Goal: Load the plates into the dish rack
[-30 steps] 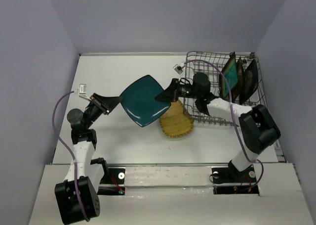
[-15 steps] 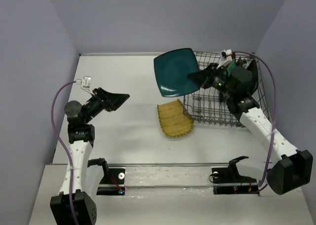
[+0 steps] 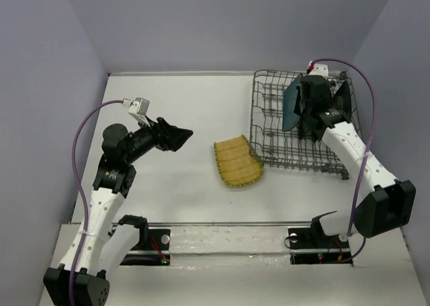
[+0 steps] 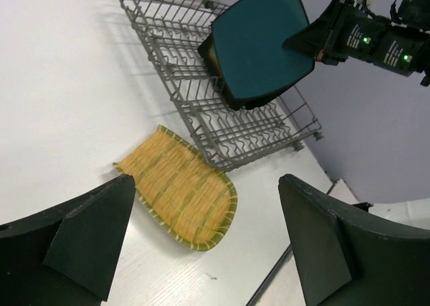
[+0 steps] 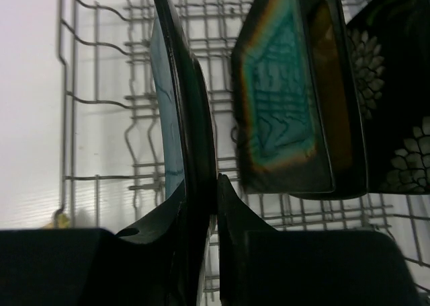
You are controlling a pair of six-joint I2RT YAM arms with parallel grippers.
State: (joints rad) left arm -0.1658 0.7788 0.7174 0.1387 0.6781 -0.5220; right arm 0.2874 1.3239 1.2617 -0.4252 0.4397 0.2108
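My right gripper (image 3: 304, 109) (image 5: 201, 188) is shut on the plain teal plate (image 3: 292, 105) (image 4: 262, 44) (image 5: 183, 111), holding it on edge over the grey wire dish rack (image 3: 269, 151) (image 4: 176, 45) (image 5: 101, 104). To its right three plates stand in the rack: dark-rimmed teal (image 5: 282, 111), mustard (image 5: 330, 97), black with white flower (image 5: 396, 118). The yellow ribbed plate (image 3: 236, 161) (image 4: 178, 188) lies on the table, its edge against the rack's near left corner. My left gripper (image 3: 176, 136) (image 4: 207, 181) hangs open above the table, left of that plate, holding nothing.
The rack fills the table's far right corner, close to the purple walls (image 3: 80, 64). Upright tines stand in the rack's left half (image 3: 265, 107). A purple cable (image 3: 84, 144) loops off each arm.
My left gripper let go of the teal plate, opened and moved a little to the right. My right gripper carried the plate right, over the rack, and turned it on edge beside the standing plates.
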